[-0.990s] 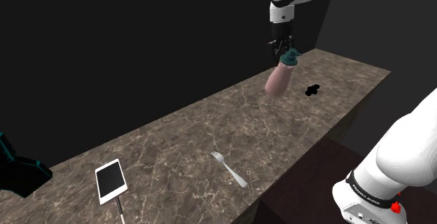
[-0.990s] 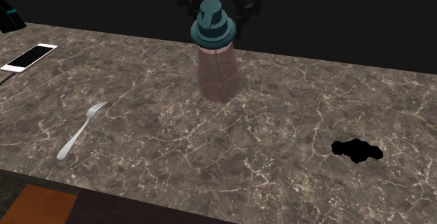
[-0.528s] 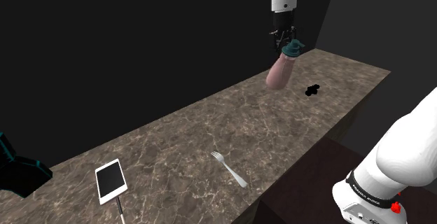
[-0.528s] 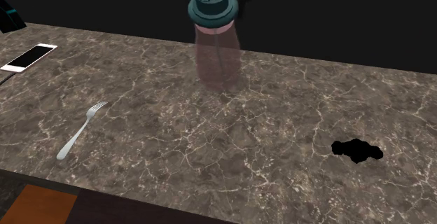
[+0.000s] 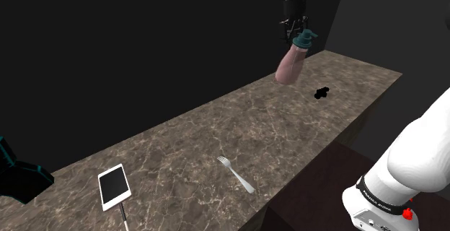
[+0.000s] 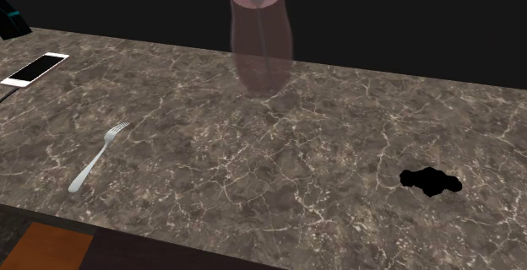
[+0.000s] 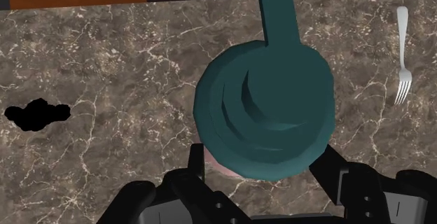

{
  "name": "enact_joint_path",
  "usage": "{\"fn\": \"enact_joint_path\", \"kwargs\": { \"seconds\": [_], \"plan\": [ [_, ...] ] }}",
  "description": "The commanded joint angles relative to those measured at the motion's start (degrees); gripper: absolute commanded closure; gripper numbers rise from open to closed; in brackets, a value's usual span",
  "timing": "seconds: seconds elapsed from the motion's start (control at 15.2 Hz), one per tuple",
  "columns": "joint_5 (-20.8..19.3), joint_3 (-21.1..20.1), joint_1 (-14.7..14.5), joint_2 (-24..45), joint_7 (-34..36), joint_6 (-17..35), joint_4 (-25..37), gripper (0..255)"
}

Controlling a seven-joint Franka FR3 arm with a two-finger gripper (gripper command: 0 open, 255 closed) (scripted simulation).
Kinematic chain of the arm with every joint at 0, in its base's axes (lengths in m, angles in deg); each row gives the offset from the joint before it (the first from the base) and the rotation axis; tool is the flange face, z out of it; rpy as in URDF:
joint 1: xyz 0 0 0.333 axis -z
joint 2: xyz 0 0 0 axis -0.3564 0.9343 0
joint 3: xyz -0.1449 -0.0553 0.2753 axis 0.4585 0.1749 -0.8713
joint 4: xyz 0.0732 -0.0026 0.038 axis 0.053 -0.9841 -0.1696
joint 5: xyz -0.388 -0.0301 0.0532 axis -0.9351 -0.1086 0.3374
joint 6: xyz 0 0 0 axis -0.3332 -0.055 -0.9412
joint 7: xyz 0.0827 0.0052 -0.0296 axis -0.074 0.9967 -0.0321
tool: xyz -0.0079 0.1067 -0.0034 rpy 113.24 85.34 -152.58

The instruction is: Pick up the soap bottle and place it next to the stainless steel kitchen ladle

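Clasping the soap bottle [image 5: 290, 65] at its teal cap, the tool [image 5: 296, 32] dangles it beneath, seemingly clear of the counter [image 5: 216, 132].

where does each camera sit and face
Shoulder view: beside the white arm, seen lower right, looking along the counter; gripper holds soap bottle.
Second exterior view: at the counter's front edge, looking down across it; soap bottle at top edge.
Wrist view: on the hand, looking down on the bottle; black fingers.
Shared: the fork.

Veined brown stone counter [image 6: 296, 167], silvery metal fork [image 6: 97, 154], translucent pink soap bottle [image 6: 262, 45] with matt teal pump [image 7: 266, 110].
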State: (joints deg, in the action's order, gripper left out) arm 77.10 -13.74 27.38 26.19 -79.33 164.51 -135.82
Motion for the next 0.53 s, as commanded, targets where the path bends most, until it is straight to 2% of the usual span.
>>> {"fn": "enact_joint_path", "kwargs": {
  "seconds": [0.0,0.46],
  "plan": [
    [0.0,0.0,0.0,0.6,-0.1,-1.8,2.4,255],
    [0.2,0.1,0.1,2.7,-0.5,-7.8,10.5,255]
  ]
}}
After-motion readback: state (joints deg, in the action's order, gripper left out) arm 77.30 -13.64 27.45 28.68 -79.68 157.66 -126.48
